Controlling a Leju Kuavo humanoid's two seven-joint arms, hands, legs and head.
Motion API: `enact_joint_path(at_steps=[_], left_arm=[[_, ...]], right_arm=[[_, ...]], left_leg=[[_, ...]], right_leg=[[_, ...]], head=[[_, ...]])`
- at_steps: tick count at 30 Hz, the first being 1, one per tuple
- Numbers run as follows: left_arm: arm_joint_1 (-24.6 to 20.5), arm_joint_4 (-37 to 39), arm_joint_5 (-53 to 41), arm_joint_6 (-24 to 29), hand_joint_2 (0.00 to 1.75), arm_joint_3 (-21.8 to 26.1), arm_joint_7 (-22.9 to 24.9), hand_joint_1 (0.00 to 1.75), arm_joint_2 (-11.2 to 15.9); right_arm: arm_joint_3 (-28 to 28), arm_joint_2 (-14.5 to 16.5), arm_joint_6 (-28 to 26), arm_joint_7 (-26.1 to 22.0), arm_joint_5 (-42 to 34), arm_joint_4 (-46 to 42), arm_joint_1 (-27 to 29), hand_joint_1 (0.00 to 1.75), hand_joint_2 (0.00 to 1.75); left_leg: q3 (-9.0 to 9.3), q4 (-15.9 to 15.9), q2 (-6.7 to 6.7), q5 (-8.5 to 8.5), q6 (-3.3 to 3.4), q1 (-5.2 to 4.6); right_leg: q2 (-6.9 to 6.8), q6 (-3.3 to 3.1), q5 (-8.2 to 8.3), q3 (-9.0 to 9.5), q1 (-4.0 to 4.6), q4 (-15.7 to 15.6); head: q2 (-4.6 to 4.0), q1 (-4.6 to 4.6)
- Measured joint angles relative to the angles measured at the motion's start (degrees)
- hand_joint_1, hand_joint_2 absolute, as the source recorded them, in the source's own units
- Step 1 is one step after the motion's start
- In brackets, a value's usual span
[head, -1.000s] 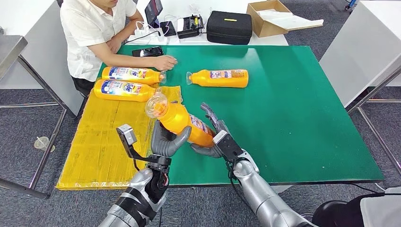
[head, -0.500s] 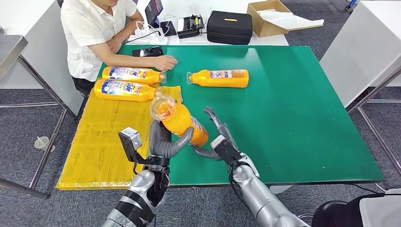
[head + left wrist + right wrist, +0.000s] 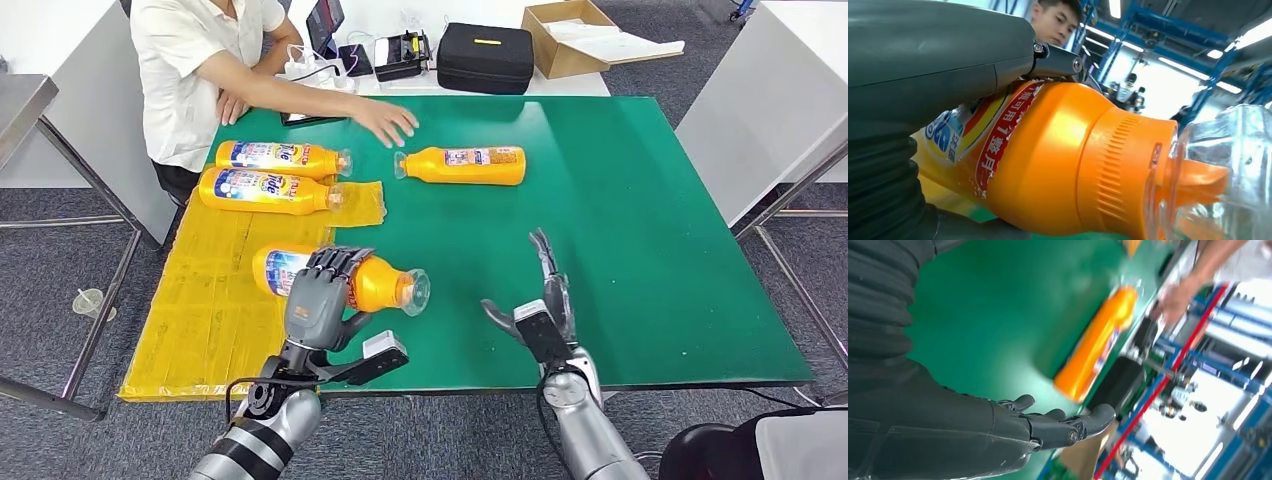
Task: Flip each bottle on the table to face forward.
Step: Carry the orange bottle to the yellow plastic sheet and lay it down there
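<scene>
My left hand [image 3: 318, 290] grips an orange bottle [image 3: 375, 284] held on its side in the air above the table's front, its clear cap toward the right and its label end over the yellow sheet. The left wrist view shows that bottle [image 3: 1058, 160] close up, its label under my fingers. My right hand [image 3: 540, 305] hovers open over the green table [image 3: 620, 220], to the right of that bottle and apart from it. A second orange bottle [image 3: 465, 165] [image 3: 1098, 347] lies farther back. Two labelled bottles [image 3: 270, 157] [image 3: 262, 190] lie at the back left.
A person in a white shirt sits at the back left, one hand [image 3: 390, 122] stretched over the table near the far bottle. A yellow sheet [image 3: 215, 300] covers the table's left side. A black case [image 3: 485, 57], a cardboard box [image 3: 565, 35] and devices sit beyond the far edge.
My left hand has turned the bottle and lowered it from a raised tilt to level on its side, still in the air. My right hand has let go and drawn back right. The person's hand moved right.
</scene>
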Motion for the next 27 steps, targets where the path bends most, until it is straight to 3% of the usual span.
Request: enact_joint_path(at_steps=[7,14,22,24,26,27], left_arm=[[-2.5,4.1,-4.2,-7.1,1.75,0.1,5.3,1.75,1.7],[-9.3,16.0,-10.6,-14.8,1.75,0.1,14.0,1.75,2.2],[-15.2,25.4,-14.2,-18.2,1.75,0.4,18.7,1.68,2.6],[-16.0,26.5,-14.3,-18.7,1.75,0.5,19.2,1.10,2.6],[-16.5,27.3,-14.4,-19.0,1.75,0.9,19.7,0.35,2.6],[-16.7,27.6,-14.2,-19.3,1.75,1.2,19.7,0.17,2.6]], right_arm=[[-3.7,-0.1,1.0,0.0,1.6,-2.0,1.2,0.00,1.75],[-4.7,0.7,1.9,0.0,3.6,-1.8,0.8,0.00,1.75],[-4.8,1.2,1.7,0.0,3.7,-0.5,0.1,0.00,1.75],[-4.8,1.3,1.7,0.0,3.7,-0.3,0.1,0.00,1.75],[-4.8,1.3,1.6,0.0,3.7,0.0,0.1,0.00,1.75],[-4.8,1.3,1.6,0.0,3.7,0.1,0.1,0.00,1.75]], left_leg=[[0.00,0.0,0.00,0.00,0.00,0.00],[0.00,0.0,0.01,0.04,-0.02,0.02],[0.01,0.0,-0.06,0.05,-0.02,0.01],[0.01,0.0,-0.06,0.04,-0.02,0.01],[0.02,0.0,-0.06,0.05,-0.02,0.01],[0.04,0.0,-0.06,0.05,-0.02,0.01]], right_leg=[[0.00,0.00,0.00,0.00,0.00,0.0],[0.01,0.00,0.01,0.01,0.01,0.0],[-0.03,0.00,0.01,0.06,0.01,0.0],[-0.03,0.00,0.01,0.06,0.01,0.0],[-0.04,0.00,0.01,0.07,0.01,0.0],[-0.04,0.00,0.01,0.08,0.01,0.0]], head=[[0.00,-0.01],[0.00,-0.01],[0.00,-0.01],[0.00,-0.01],[0.00,0.00],[0.00,0.00]])
